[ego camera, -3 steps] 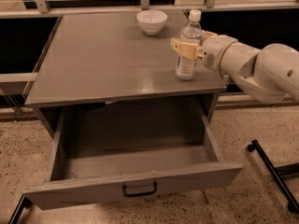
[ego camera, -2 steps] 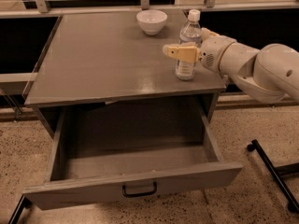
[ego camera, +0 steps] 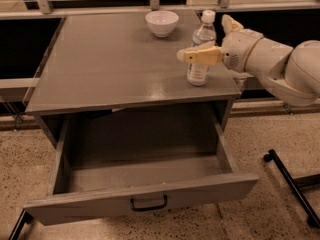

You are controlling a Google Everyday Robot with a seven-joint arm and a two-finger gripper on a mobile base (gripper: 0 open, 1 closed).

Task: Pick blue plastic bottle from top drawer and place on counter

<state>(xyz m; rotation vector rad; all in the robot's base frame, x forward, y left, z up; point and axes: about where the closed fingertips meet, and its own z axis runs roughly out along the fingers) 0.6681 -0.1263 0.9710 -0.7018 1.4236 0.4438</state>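
Note:
The blue plastic bottle [ego camera: 201,49], clear with a white cap, stands upright on the counter [ego camera: 110,59] near its right edge. My gripper [ego camera: 202,37] reaches in from the right and is open around the bottle. One yellowish finger [ego camera: 200,55] crosses in front of the bottle, and the other [ego camera: 229,23] is behind it to the right. Neither appears to press on the bottle. The top drawer [ego camera: 145,199] is pulled out below the counter, with a black bar handle on its front. Its inside looks empty.
A white bowl [ego camera: 161,23] sits at the back of the counter, left of the bottle. My arm [ego camera: 280,64] hangs past the counter's right edge. A black stand leg [ego camera: 292,184] lies on the speckled floor at the right.
The fingers have spread apart from the bottle. The back finger has swung up and away. The bottle stays standing in the same spot on the counter.

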